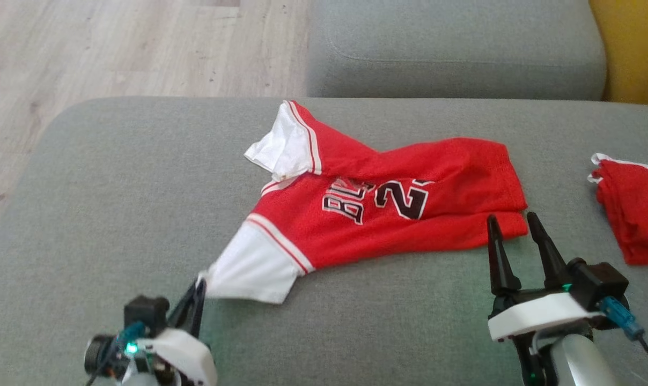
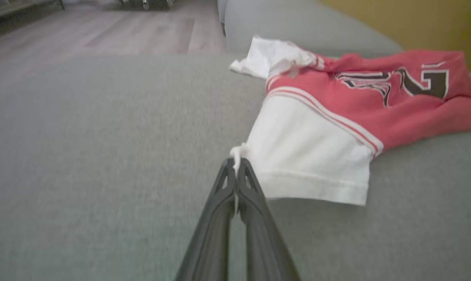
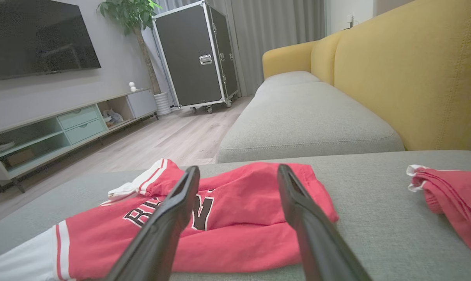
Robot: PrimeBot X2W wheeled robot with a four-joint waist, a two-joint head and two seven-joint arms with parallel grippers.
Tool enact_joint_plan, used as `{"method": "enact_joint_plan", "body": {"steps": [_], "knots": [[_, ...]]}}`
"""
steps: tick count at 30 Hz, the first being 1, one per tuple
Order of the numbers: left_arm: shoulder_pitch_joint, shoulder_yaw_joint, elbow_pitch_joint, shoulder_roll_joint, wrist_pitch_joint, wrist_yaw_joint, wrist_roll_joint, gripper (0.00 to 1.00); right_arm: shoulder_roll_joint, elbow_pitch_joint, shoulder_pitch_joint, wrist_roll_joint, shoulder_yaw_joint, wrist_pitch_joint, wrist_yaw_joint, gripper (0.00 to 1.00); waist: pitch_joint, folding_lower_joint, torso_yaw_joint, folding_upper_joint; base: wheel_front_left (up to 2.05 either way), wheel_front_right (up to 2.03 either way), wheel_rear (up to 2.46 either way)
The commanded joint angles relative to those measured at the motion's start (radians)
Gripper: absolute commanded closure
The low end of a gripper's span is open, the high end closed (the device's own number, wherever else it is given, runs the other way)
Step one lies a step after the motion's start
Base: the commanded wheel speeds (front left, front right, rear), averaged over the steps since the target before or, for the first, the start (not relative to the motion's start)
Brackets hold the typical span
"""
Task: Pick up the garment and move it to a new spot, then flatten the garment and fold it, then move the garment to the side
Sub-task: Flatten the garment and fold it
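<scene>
"B" and "2" on jersey

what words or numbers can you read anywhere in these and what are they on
"BU": black lettering on the red jersey; the rest is lost in a fold.
"2": black number beside it on the same jersey; a next digit is cut off by the fold.
The other red garment and the black case: no text readable.
</scene>
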Motion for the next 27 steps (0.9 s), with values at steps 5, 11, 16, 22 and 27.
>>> {"method": "enact_joint_plan", "body": {"steps": [5, 11, 16, 22, 27], "knots": [[-0.005, 0.047, -0.105, 0.038, 0.017, 0.056, 0.009, 0.00, -0.003, -0.015, -0.035, 0.003, 0.016, -0.010, 0.004, 0.00, 0.003, 0.0003, 0.008, 0.0000, 0.00, 0.00, 0.00], [-0.041, 0.095, -0.227, 0.021, -0.109, 0.106, 0.011, 0.00, -0.003, -0.051, -0.051, -0.003, -0.005, -0.010, 0.004, 0.00, 0.015, 0.0003, -0.006, 0.0000, 0.00, 0.00, 0.00], [-0.056, 0.141, -0.359, -0.021, -0.143, 0.083, 0.019, 0.00, -0.003, -0.104, -0.065, -0.013, -0.032, -0.010, 0.004, 0.00, 0.032, 0.0003, -0.040, 0.0000, 0.00, 0.00, 0.00], [-0.005, 0.203, -0.395, -0.070, -0.143, 0.056, 0.041, 0.00, -0.003, -0.117, -0.073, -0.025, -0.027, -0.011, 0.004, 0.00, 0.056, 0.0003, -0.087, 0.0000, 0.00, 0.00, 0.00], [0.013, 0.217, -0.392, -0.091, -0.143, 0.037, 0.081, 0.00, -0.003, -0.117, -0.074, -0.025, -0.030, -0.011, 0.004, 0.00, 0.072, 0.0003, -0.097, 0.0000, 0.00, 0.00, 0.00]]}}
